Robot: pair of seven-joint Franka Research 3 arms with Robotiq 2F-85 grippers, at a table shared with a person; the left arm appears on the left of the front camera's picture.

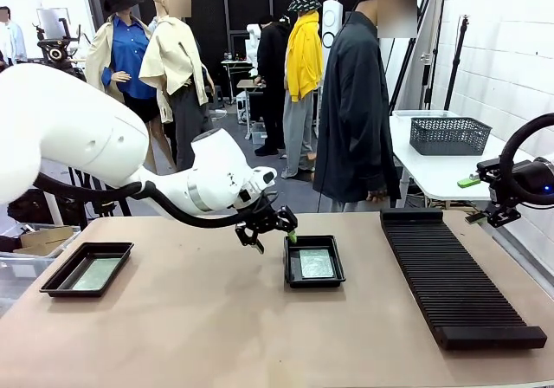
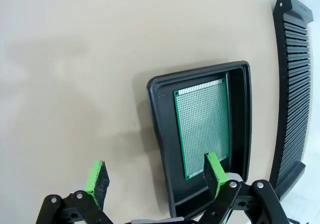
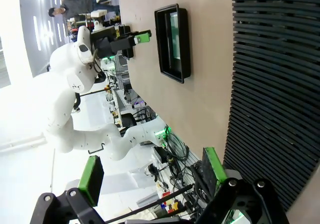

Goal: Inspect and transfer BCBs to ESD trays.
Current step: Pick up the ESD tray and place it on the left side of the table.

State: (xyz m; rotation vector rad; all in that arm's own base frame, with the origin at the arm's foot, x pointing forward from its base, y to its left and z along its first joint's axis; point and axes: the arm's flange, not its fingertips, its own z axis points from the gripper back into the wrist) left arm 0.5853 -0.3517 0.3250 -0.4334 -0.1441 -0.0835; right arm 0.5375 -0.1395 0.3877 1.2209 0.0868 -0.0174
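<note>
- The middle ESD tray (image 1: 314, 262) sits on the tan counter (image 1: 216, 319); everything below is placed against this tray.
- A green BCB (image 1: 316, 263) lies flat on the tray's floor. In the left wrist view the board (image 2: 202, 129) leaves a strip of bare black floor along the tray's rim (image 2: 160, 134).
- The left end effector (image 1: 275, 230) hovers just beside the tray's left far corner, above the counter, with its jaws spread wide and nothing between them.
- In the left wrist view that end effector (image 2: 156, 179) shows one green pad (image 2: 96, 181) over bare counter beside the tray and the other pad (image 2: 212, 171) over the tray's near end. Neither pad touches the board.
- A second ESD tray (image 1: 87, 268) rests well to the left of the middle tray, near the counter's left edge, with a pale flat board (image 1: 93, 274) lying inside it.
- A long black ribbed rack (image 1: 454, 275) lies to the right of the middle tray, apart from it.
- The right end effector (image 1: 476, 199) hangs beyond the rack, well to the right of the middle tray; its jaws are wide and empty, as the right wrist view (image 3: 152, 171) also shows.
- A person in a dark coat (image 1: 355, 119) stands behind the middle tray at the counter's far side.
- A dark mesh basket (image 1: 448, 135) sits on a white table far behind and right of the tray.
</note>
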